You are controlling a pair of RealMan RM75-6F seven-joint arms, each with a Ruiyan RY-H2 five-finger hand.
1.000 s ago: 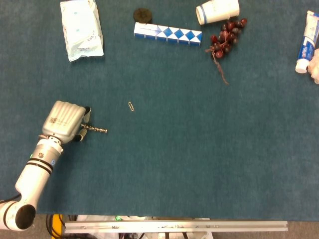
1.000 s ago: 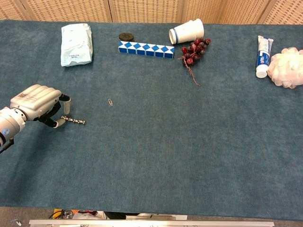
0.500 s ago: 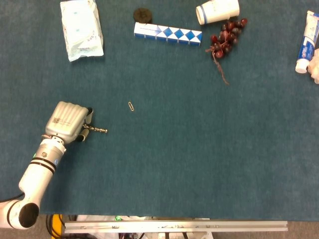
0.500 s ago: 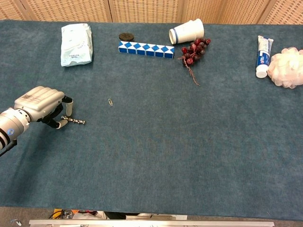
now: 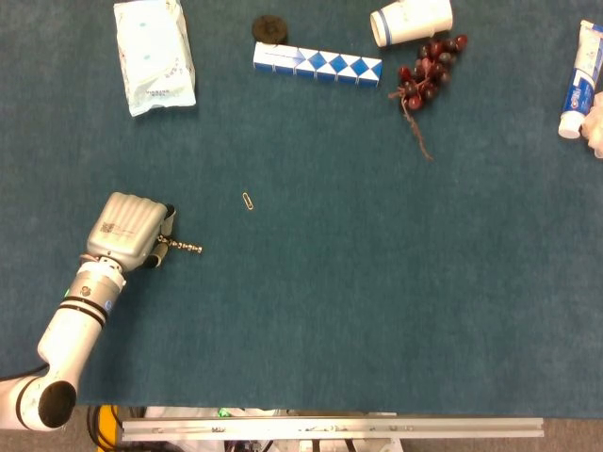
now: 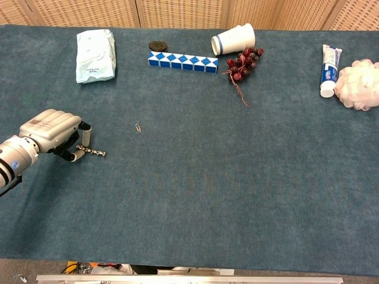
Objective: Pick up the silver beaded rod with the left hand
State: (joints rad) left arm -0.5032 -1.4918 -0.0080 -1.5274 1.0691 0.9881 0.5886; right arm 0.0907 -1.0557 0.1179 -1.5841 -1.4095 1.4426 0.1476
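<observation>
Left hand (image 6: 52, 131) curled, fingertips pinching one end of silver beaded rod (image 6: 95, 152); rod apparently on bench (image 6: 195, 177), lift pending.

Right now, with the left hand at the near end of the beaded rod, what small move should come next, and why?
Probably a short lift straight up. The left hand has its fingers closed around the near end of the silver beaded rod, but the rod's free end seems to lie on the table, so a small raise would test the grip.
</observation>
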